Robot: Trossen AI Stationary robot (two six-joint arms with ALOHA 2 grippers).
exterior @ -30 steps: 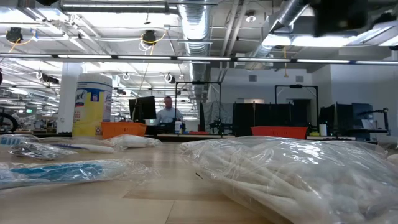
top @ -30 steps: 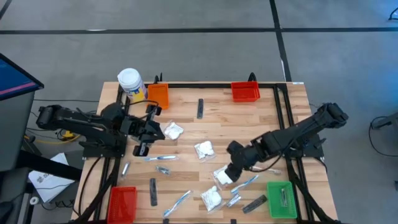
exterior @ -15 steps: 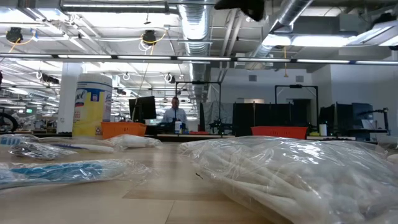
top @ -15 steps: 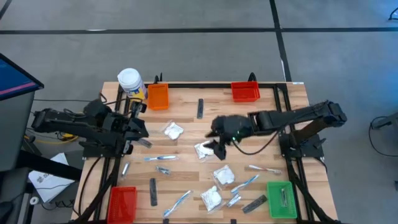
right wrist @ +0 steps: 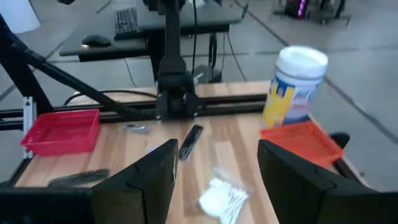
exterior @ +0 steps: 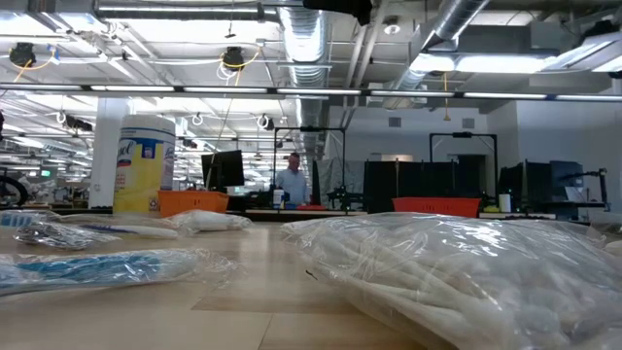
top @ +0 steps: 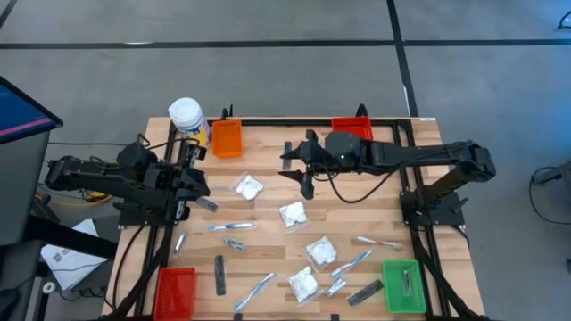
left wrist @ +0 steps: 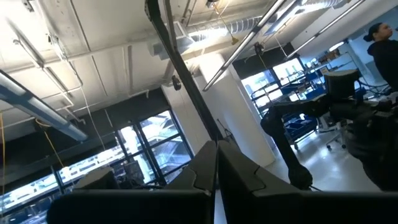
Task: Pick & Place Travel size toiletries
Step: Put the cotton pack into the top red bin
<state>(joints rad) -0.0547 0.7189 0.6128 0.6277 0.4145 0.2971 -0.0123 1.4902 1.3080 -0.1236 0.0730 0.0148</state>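
**Most toiletries yet to be sorted**

Packets, toothbrushes and a dark bar [top: 286, 155] are seen strewn across the table [top: 268, 183]; one item is seen in the green bin [top: 403, 285]. The right gripper [top: 299, 169] is held parted and empty above the far side, while the left gripper [top: 207, 205] is kept closed at the table's left edge

Left gripper [left wrist: 216, 171] fingers pressed together (aimed ceilingward); person [left wrist: 382, 38] at edge.

We cannot read any text, brand or number. The jar [exterior: 144, 163] carries a yellow label with a blue patch in the low view, but we cannot make out its lettering; the same jar [right wrist: 295, 84] in the right wrist view shows only blurred print.
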